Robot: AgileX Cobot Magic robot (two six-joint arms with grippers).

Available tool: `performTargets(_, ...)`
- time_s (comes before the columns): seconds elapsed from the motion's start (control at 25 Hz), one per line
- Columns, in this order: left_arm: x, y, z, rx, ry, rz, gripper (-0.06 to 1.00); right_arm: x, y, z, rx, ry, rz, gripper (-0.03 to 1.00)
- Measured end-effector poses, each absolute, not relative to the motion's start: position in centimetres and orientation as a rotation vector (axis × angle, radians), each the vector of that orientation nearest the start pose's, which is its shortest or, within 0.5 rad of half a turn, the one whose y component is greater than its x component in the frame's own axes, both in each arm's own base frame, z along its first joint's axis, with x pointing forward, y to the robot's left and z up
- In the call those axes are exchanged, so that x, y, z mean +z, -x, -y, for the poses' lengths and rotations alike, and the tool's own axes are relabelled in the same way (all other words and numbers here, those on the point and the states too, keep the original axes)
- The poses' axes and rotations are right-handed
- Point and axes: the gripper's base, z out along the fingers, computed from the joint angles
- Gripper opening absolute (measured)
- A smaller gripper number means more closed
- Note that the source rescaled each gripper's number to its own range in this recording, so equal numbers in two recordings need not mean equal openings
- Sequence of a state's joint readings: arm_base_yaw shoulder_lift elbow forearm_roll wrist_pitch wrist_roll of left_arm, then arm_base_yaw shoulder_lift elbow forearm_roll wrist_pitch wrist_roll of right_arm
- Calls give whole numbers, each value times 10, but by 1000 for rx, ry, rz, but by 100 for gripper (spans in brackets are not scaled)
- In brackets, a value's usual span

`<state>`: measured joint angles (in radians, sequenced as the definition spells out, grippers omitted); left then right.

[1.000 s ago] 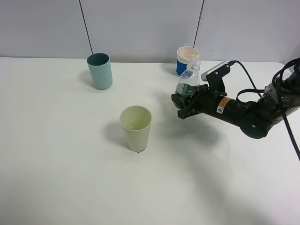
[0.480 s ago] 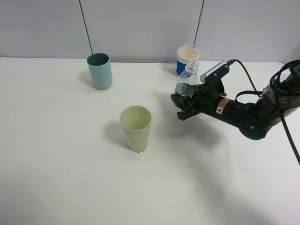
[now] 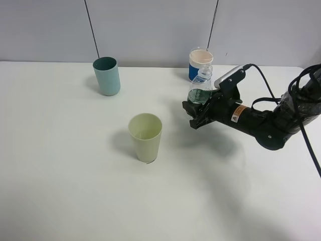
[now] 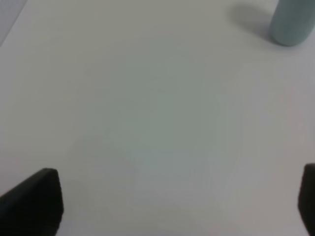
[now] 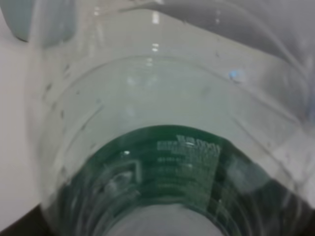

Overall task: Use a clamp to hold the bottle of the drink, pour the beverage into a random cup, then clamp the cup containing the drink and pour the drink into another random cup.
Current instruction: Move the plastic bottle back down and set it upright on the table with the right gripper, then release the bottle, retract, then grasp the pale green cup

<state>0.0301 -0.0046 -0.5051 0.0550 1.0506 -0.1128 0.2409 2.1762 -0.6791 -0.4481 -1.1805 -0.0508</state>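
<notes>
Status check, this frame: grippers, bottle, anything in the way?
Right gripper shut on bottle, near upright, not pouring. Left gripper open, empty. Nothing between bottle and cream cup.

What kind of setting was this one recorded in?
Most likely a robotics lab test bench rather than a home or kitchen: a bare white table, plain grey wall panels behind it, and a cabled robot arm whose right claw grips a bottle.
</notes>
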Motion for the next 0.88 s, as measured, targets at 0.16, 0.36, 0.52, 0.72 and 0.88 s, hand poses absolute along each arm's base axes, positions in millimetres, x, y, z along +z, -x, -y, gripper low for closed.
performTargets(0.16, 280, 6, -4, 13, 147, -2018, 90, 67, -316, -115, 384, 705, -1695, 39)
performTargets(0.36, 280, 6, -4, 13, 147, -2018, 90, 67, -316, -115, 383, 708, -1694, 42)
performTargets(0.52, 280, 6, -4, 13, 147, -2018, 90, 73, -313, -114, 389, 699, -1689, 42)
performTargets(0.72, 280, 6, -4, 13, 147, -2018, 90, 105, -302, -112, 426, 639, -1651, 42)
performTargets(0.88, 280, 6, -4, 13, 147, -2018, 90, 135, -290, -109, 435, 612, -1591, 42)
